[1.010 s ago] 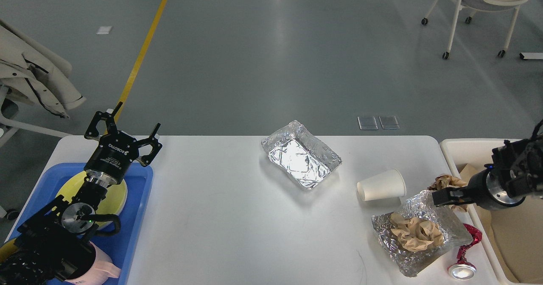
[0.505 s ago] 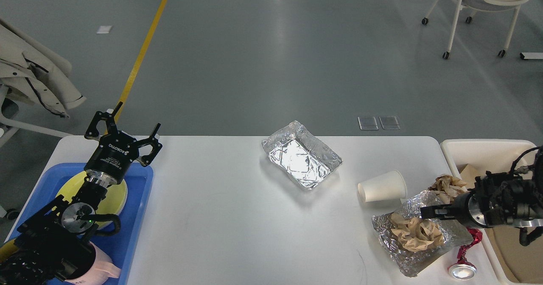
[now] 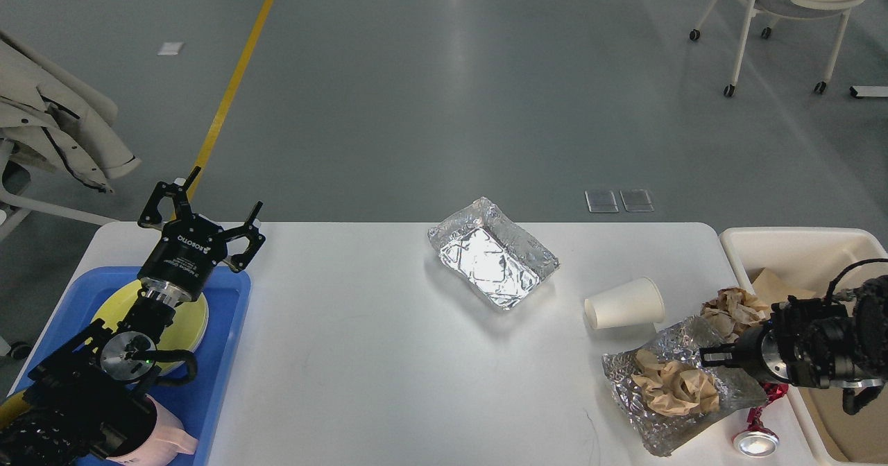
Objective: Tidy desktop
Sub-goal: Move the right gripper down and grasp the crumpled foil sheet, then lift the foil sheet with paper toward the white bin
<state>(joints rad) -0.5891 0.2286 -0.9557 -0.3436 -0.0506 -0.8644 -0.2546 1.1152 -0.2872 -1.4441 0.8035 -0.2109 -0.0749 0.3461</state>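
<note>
The white desktop [image 3: 361, 348] holds an empty foil tray [image 3: 492, 254] at the back centre and a white paper cup [image 3: 624, 303] lying on its side. A flattened foil tray [image 3: 721, 390] with crumpled brown paper [image 3: 676, 386] lies at the front right. My right gripper [image 3: 711, 356] points nearly straight down, low over that foil's right side. It is dark, and its fingers cannot be told apart. My left gripper [image 3: 220, 199] is open and empty, raised above the blue tray's far end.
A blue tray [image 3: 222, 355] at the left holds a yellow plate [image 3: 191, 313] and a pink cup [image 3: 166, 435]. A cream bin [image 3: 798, 251] stands off the right edge. More crumpled paper [image 3: 728, 306] and a red wrapper with a silver can [image 3: 756, 442] lie near it.
My right gripper has come almost straight down to the foil's right side. The foil with brown paper has shifted slightly left. The left arm has not moved.
</note>
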